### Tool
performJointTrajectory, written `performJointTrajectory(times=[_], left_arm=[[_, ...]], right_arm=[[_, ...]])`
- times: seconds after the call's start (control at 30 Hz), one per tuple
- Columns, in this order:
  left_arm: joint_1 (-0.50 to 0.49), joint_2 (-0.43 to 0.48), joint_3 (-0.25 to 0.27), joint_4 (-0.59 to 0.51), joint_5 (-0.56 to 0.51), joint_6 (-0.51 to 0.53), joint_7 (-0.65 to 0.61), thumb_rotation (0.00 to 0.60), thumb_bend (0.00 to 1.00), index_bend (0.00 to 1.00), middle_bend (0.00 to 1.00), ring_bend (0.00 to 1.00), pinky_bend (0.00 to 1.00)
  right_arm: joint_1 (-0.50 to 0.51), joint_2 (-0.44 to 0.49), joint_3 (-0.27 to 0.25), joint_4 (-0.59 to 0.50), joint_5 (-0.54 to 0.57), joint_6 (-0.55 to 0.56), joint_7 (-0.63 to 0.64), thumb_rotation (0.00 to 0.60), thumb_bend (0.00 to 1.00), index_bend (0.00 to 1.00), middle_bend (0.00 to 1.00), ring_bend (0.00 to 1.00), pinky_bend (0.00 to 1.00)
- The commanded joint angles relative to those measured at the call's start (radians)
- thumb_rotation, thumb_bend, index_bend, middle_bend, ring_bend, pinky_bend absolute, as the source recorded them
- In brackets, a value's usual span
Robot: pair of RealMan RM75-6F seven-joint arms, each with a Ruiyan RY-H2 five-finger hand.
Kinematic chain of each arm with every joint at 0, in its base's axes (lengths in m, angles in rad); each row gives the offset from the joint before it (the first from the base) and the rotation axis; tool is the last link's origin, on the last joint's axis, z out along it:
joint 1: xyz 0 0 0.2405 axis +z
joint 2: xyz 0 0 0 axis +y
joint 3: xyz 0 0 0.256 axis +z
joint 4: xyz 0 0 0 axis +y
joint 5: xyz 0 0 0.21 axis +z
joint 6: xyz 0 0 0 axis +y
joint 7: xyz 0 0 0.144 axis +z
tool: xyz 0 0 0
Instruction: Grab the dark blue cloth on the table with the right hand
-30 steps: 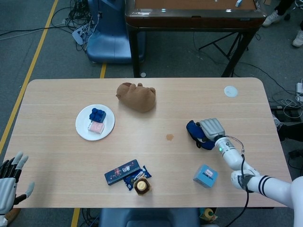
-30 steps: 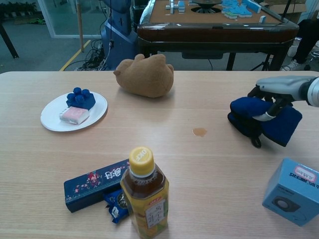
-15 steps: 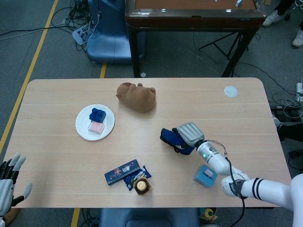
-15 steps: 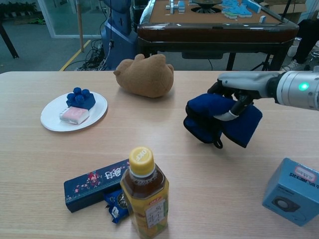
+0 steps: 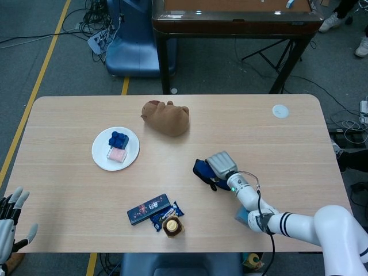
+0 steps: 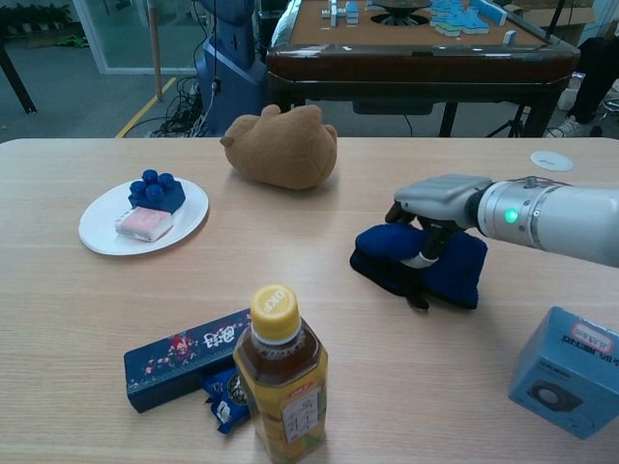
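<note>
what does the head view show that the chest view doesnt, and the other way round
Only the head view shows the robot's left hand, open at the table's near-left corner, holding nothing.

Only the chest view shows the amber tea bottle's label side; from above just its gold cap shows.

Both show the right hand gripping the dark blue cloth on the light wooden table, the brown plush bear, the white round plate, and the light blue box, partly hidden in the head view.
</note>
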Motion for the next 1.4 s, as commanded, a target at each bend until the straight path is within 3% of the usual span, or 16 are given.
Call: performJointTrajectory(times=[0.03, 0.53, 0.9, 1.23, 1.4], left_arm=[[0.000, -0.001, 0.001, 0.001, 0.001, -0.001, 0.000, 0.600, 0.33, 0.08, 0.00, 0.00, 0.02], [0.001, -0.008, 0.000, 0.013, -0.003, -0.007, -0.010, 0.600, 0.33, 0.08, 0.00, 0.00, 0.02], [0.004, -0.003, 0.001, 0.007, 0.002, -0.001, -0.008, 0.600, 0.33, 0.08, 0.00, 0.00, 0.02], [0.006, -0.006, 0.001, 0.009, 0.005, 0.001, -0.007, 0.600, 0.33, 0.08, 0.00, 0.00, 0.02], [0.007, -0.005, 0.002, 0.010, 0.005, 0.000, -0.009, 0.600, 0.33, 0.08, 0.00, 0.00, 0.02]], right_arm=[[0.012, -0.017, -0.006, 0.033, 0.045, 0.004, -0.031, 0.600, 0.49, 0.71, 0.59, 0.64, 0.79], [0.029, -0.028, 0.004, 0.158, 0.183, -0.007, -0.088, 0.600, 0.49, 0.71, 0.59, 0.64, 0.79], [0.045, -0.036, -0.006, 0.042, 0.115, -0.028, -0.074, 0.600, 0.49, 0.71, 0.59, 0.65, 0.79], [0.051, 0.000, -0.025, -0.132, -0.004, -0.007, -0.051, 0.600, 0.49, 0.71, 0.59, 0.66, 0.79], [0.058, 0.000, -0.031, -0.132, -0.006, 0.003, -0.056, 0.600, 0.49, 0.71, 0.59, 0.66, 0.79]])
